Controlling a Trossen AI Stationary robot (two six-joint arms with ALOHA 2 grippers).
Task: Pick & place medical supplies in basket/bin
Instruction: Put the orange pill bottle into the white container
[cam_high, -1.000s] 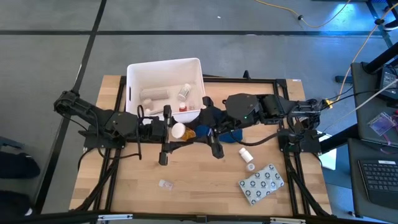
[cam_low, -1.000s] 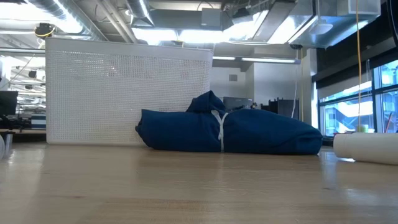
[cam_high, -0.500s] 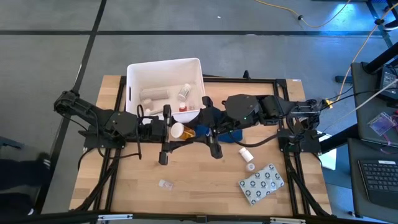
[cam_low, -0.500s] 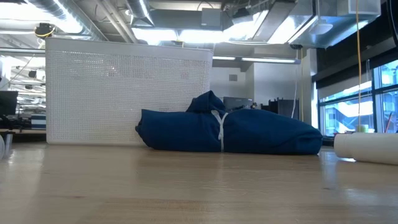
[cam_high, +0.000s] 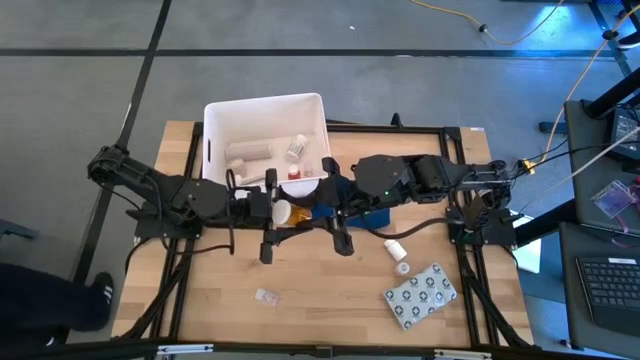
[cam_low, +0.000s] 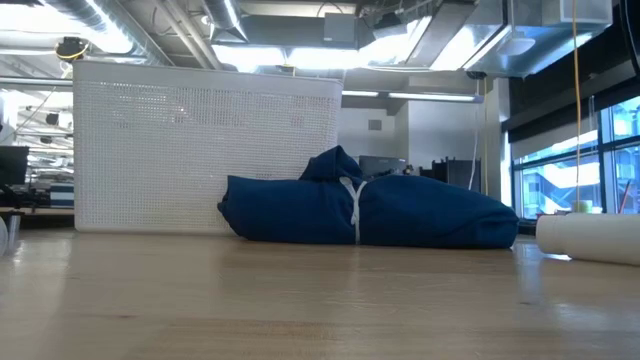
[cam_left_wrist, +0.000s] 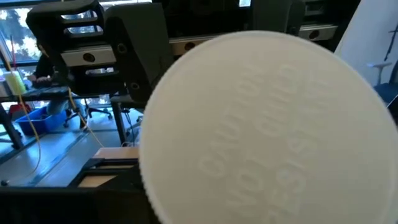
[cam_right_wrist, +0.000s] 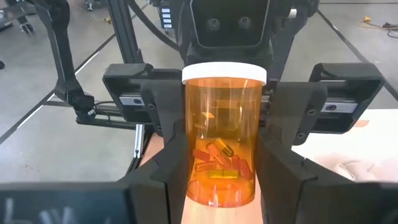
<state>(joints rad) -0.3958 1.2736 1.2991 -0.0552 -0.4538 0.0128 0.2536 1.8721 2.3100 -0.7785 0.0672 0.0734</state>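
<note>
1. The orange pill bottle (cam_right_wrist: 221, 143) hangs in the air above the middle of the tabletop (cam_high: 320, 290), between the two arms. Its long axis runs level from one gripper to the other.
2. The white cap (cam_left_wrist: 267, 124) points at the left gripper (cam_high: 268, 211). The orange base points at the right gripper (cam_high: 322, 207).
3. The right gripper is clenched on the bottle. In its wrist view, its two dark fingers (cam_right_wrist: 168, 180) press against the lower sides of the orange body.
4. The left gripper sits at the cap end, close around the bottle's top. I cannot tell whether it is clamping or has let go.
5. The white bin (cam_high: 213, 125) lies just beyond the bottle, toward the far edge of the tabletop, with its near rim close by. It sits a little to the left arm's side, though both grippers are about equally near it. I judge that whichever arm ends up with the bottle needs only a short carry over that rim.
6. The bin already holds a gauze roll (cam_high: 248, 151) and two small vials.
7. A white vial (cam_high: 396, 247) and the grey dotted blister pack (cam_high: 420, 296) lie on the right arm's side of the tabletop. The blue cloth (cam_low: 370, 215) is bunched beside the bin.
8. The cap carries raised lettering, seen from very close, but I cannot read it. The bottle has no label on the visible side, and its capsules show through. No brand shows anywhere.
</note>
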